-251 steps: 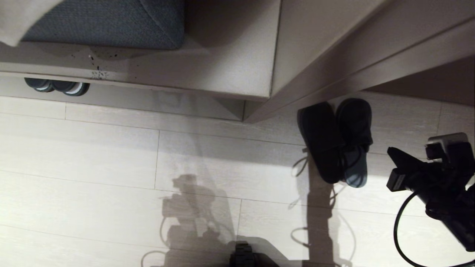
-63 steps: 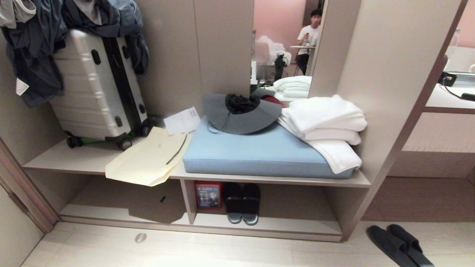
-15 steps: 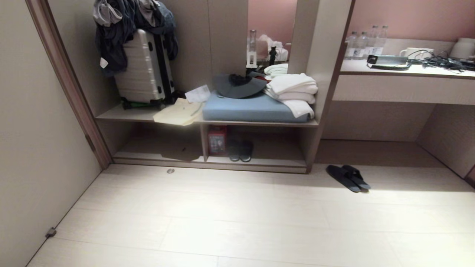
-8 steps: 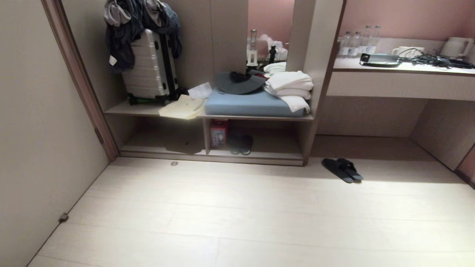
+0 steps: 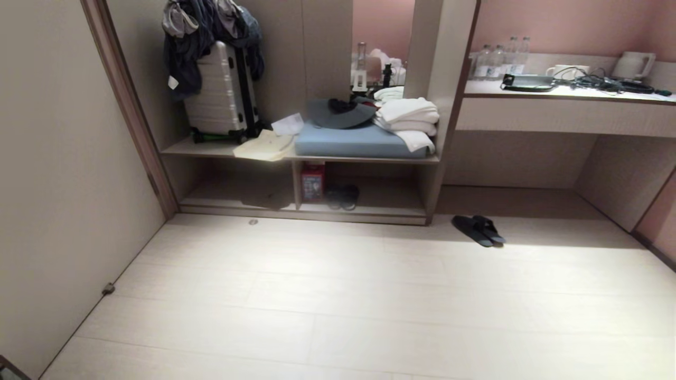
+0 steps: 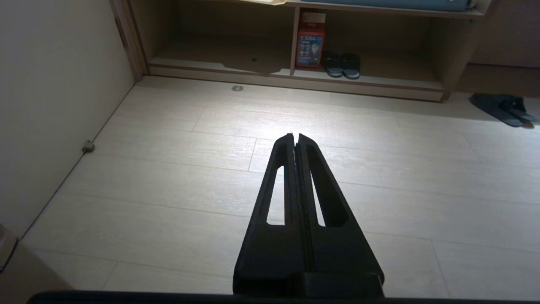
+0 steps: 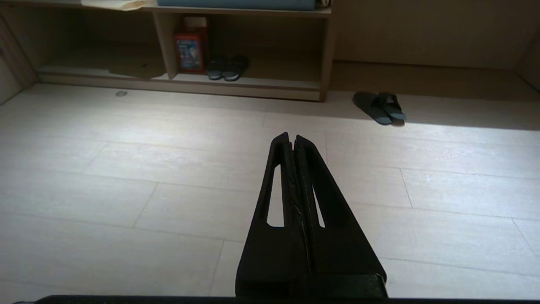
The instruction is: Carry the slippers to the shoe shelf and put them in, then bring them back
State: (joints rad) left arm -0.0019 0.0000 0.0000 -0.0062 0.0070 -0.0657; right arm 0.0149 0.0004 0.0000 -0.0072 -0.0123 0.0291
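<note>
Now the slippers (image 5: pixel 478 230) lay on the floor beside the shoe shelf (image 5: pixel 369 209), farther off (the view had widened); both grippers (image 6: pixel 295 136) (image 7: pixel 291 136) were closed, empty.

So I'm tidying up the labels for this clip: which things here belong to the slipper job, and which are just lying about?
Part of the job:
- the slippers, on the floor right of the shoe shelf
- left gripper and right gripper, both shut and empty

Just lying about:
- second dark pair and red box in the shelf
- suitcase
- blue cushion
- white towels
</note>
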